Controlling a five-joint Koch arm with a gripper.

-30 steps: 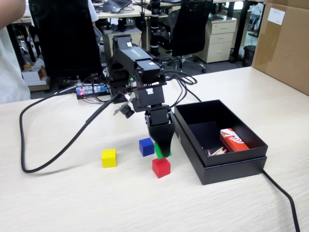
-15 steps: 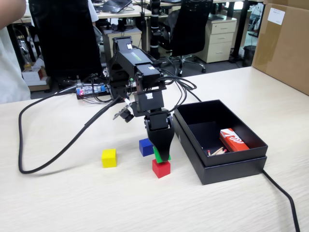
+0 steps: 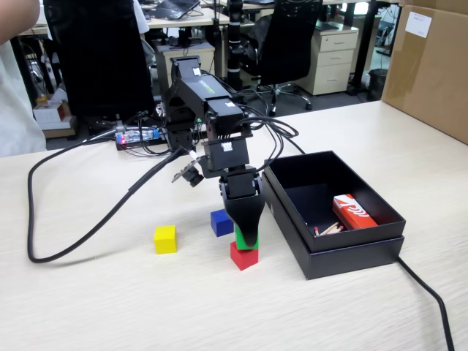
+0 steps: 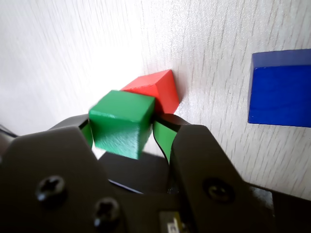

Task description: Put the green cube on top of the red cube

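The green cube (image 4: 121, 124) sits between my gripper's (image 4: 125, 130) black jaws with green pads, which are shut on its sides. The red cube (image 4: 156, 90) lies on the table directly beyond and beneath it, partly covered by it. In the fixed view my gripper (image 3: 247, 238) points straight down over the red cube (image 3: 243, 258). The green cube (image 3: 240, 240) shows as a green edge between the jaws, resting on or just above the red cube's top; I cannot tell whether they touch.
A blue cube (image 3: 221, 222) (image 4: 279, 90) lies close behind-left of the red one, and a yellow cube (image 3: 165, 239) further left. An open black box (image 3: 333, 245) with a red-and-white carton (image 3: 353, 211) stands just to the right. A black cable (image 3: 73, 241) loops at left.
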